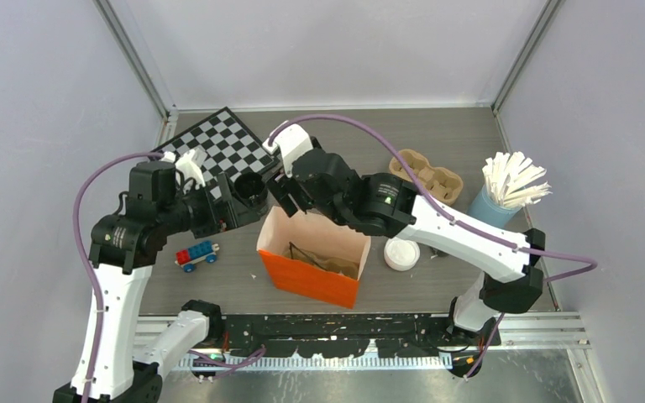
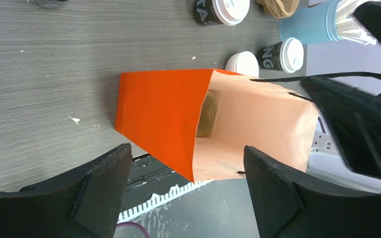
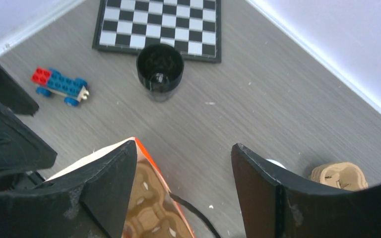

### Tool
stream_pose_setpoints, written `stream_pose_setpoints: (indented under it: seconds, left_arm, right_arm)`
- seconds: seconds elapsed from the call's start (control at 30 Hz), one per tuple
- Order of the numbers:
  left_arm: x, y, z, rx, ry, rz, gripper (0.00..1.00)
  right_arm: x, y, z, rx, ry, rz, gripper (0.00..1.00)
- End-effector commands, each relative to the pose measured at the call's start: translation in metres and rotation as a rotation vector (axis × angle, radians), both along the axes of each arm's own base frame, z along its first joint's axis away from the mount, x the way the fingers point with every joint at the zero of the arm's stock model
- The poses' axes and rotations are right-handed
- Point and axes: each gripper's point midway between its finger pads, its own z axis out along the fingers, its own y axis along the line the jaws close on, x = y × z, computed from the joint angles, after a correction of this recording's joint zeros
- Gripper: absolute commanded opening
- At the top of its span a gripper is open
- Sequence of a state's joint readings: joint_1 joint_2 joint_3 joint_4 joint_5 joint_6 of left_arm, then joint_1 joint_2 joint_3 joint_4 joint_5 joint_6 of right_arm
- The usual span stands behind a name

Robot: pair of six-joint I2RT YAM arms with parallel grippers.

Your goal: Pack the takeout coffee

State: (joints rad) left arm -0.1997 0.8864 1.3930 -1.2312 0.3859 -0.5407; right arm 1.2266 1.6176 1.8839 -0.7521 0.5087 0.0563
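Two takeout coffee cups, black with white sip lids, stand upright beyond the bag in the left wrist view, one (image 2: 284,54) beside a loose white disc (image 2: 242,63), the other (image 2: 223,10) farther off. The right arm hides them from above. The orange bag (image 1: 311,267) stands open mid-table, with a brown cardboard carrier (image 3: 149,213) on its floor. My left gripper (image 1: 233,203) hovers left of the bag, open and empty (image 2: 186,153). My right gripper (image 1: 289,195) hangs open over the bag's far rim (image 3: 182,148), with the bag's black handle (image 3: 198,213) running between its fingers.
A black lidless cup (image 1: 250,191) stands by the checkerboard (image 1: 222,143), close to my left gripper. A toy car (image 1: 197,253) lies left of the bag. A second cardboard carrier (image 1: 427,175) and a blue cup of stirrers (image 1: 504,197) sit at the right, the white disc (image 1: 401,253) nearer.
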Motion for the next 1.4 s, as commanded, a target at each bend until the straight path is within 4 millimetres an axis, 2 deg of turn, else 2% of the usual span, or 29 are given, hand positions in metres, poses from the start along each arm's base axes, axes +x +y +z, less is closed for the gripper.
stream_pose_setpoints:
  seconds: [0.0,0.23,0.4,0.57,0.63,0.83,1.0,1.1,1.2,1.27,1.37]
  left_arm:
    - [-0.002,-0.011,0.008,-0.068,-0.025,-0.046,0.84]
    - [0.004,-0.016,-0.008,-0.089,0.016,-0.050,0.80]
    - [0.014,-0.019,0.000,-0.106,-0.023,-0.047,0.77]
    - [0.018,-0.022,0.002,-0.115,-0.047,-0.050,0.75]
    - [0.022,-0.025,0.005,-0.126,-0.057,-0.060,0.74]
    - [0.033,-0.030,-0.008,-0.055,-0.032,-0.099,0.70]
    - [0.037,-0.040,-0.017,-0.014,-0.022,-0.138,0.65]
    - [0.037,-0.047,-0.023,-0.003,-0.017,-0.157,0.61]
    - [0.037,-0.053,-0.032,0.020,-0.011,-0.172,0.51]
    - [0.039,-0.058,-0.034,0.023,-0.012,-0.184,0.38]
    - [0.047,-0.060,-0.029,0.037,-0.037,-0.188,0.08]
  right_arm:
    - [0.003,-0.015,0.065,0.206,-0.090,-0.064,0.75]
    - [-0.002,-0.031,0.066,0.186,-0.077,-0.067,0.79]
    - [-0.008,-0.052,0.066,0.145,-0.062,-0.076,0.79]
    - [-0.012,-0.076,0.042,0.058,0.034,-0.108,0.79]
    - [-0.017,-0.080,0.033,0.057,0.075,-0.077,0.79]
    - [-0.023,-0.087,0.011,0.079,0.198,-0.012,0.81]
    - [-0.017,-0.085,-0.002,0.088,0.290,0.053,0.81]
    - [-0.019,-0.077,-0.008,0.073,0.321,0.109,0.74]
    - [-0.017,-0.070,-0.008,0.069,0.309,0.140,0.56]
    - [-0.014,-0.066,-0.002,0.073,0.287,0.153,0.38]
    - [-0.006,-0.065,0.012,0.079,0.243,0.149,0.19]
